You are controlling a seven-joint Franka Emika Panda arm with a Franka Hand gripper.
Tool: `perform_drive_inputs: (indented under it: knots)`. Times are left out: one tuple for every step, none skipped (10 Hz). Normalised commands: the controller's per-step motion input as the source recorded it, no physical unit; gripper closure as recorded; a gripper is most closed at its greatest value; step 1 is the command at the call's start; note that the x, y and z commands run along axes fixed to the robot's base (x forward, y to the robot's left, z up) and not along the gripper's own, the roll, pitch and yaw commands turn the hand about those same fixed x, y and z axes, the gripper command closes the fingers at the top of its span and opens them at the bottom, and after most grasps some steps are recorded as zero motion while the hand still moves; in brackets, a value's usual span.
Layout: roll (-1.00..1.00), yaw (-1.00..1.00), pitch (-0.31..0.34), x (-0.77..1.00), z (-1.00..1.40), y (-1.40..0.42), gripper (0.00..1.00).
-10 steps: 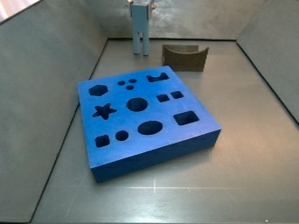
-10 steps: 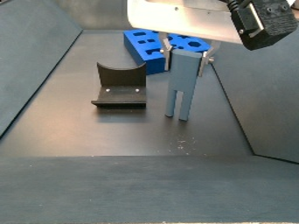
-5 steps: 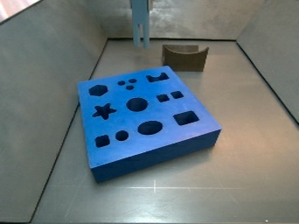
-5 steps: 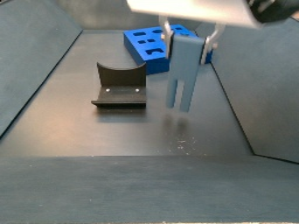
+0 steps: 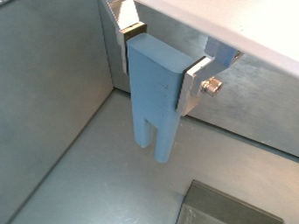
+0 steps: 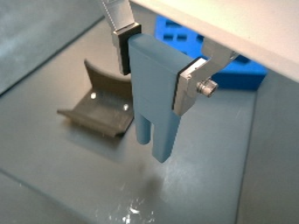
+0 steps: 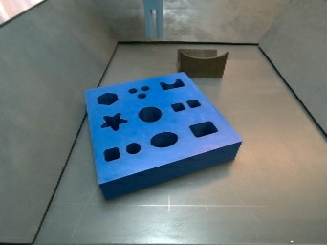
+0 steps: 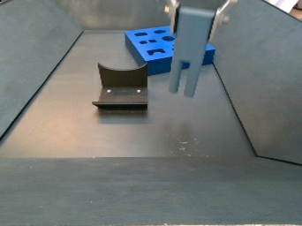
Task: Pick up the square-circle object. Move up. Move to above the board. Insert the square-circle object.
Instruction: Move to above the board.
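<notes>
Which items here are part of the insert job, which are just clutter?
Job:
- square-circle object, clamped in the gripper, lifted off the floor
- board

Lying about:
- dark brown U-shaped block, on the floor, untouched

The end effector [image 5: 160,54] has two flat silver metal plate fingers [image 5: 197,80] with dark pads on their inner faces; in both wrist views one finger [image 6: 191,79] carries a round silver screw head on a small bent tab. Above the fingers sits a broad white housing with a smooth, plain surface and a straight edge. In a side view the end effector [image 8: 195,11] shows only as thin grey plates at the upper edge.
</notes>
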Motion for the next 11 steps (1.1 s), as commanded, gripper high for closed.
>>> perform_drive_inputs:
  knots:
    - [-0.42,-0.1,0.058,0.01,1.0,0.1,1.0]
    - [-0.3,-0.07,0.053,0.01,1.0,0.09,1.0]
    - [-0.21,-0.05,0.04,0.01,1.0,0.09,1.0]
    - [-0.18,-0.04,0.032,0.01,1.0,0.09,1.0]
    - [-0.16,-0.04,0.032,0.02,1.0,0.09,1.0]
    - [-0.15,-0.04,0.041,0.02,1.0,0.09,1.0]
    - [-0.13,-0.04,0.054,0.02,0.93,0.08,1.0]
    - [-0.12,-0.04,0.063,0.02,0.76,0.07,1.0]
    - [-0.1,-0.04,0.069,0.02,0.58,0.05,1.0]
    - [-0.09,-0.04,0.071,0.02,0.35,0.03,1.0]
    - [-0.07,-0.03,0.075,0.01,0.19,0.03,1.0]
